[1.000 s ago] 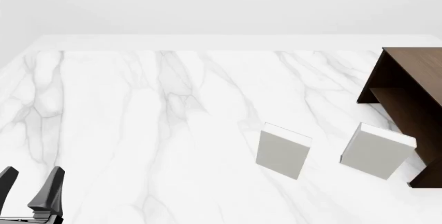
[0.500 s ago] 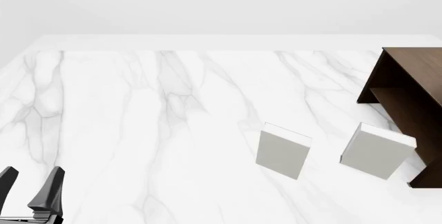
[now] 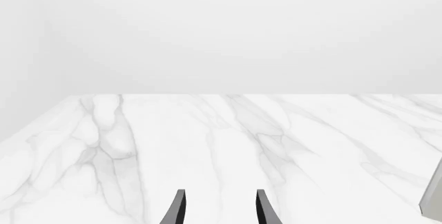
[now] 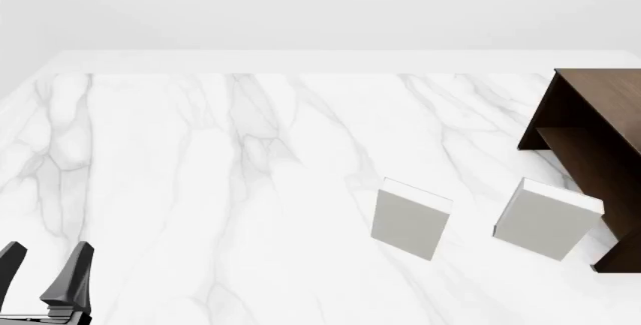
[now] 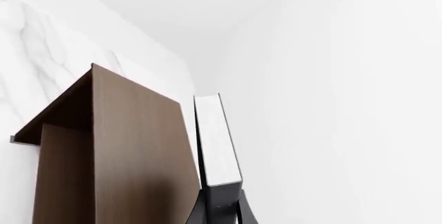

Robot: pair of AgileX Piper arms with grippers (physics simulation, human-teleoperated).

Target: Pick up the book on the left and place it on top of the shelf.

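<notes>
Right wrist view shows the right gripper [image 5: 219, 211] clamped on the book's [image 5: 217, 141] lower end, held beside the shelf [image 5: 131, 146], a stiff, light slab best pinched across its covers, while the left gripper [image 4: 45, 272] at seven o'clock gapes empty.

No writing, label, brand, number or sign can be read in any of the views. The two pale books [image 4: 410, 220] [image 4: 546, 218] near the lower right of the front view have blank covers, and the dark shelf [image 4: 591, 148] at the right edge is plain wood.
</notes>
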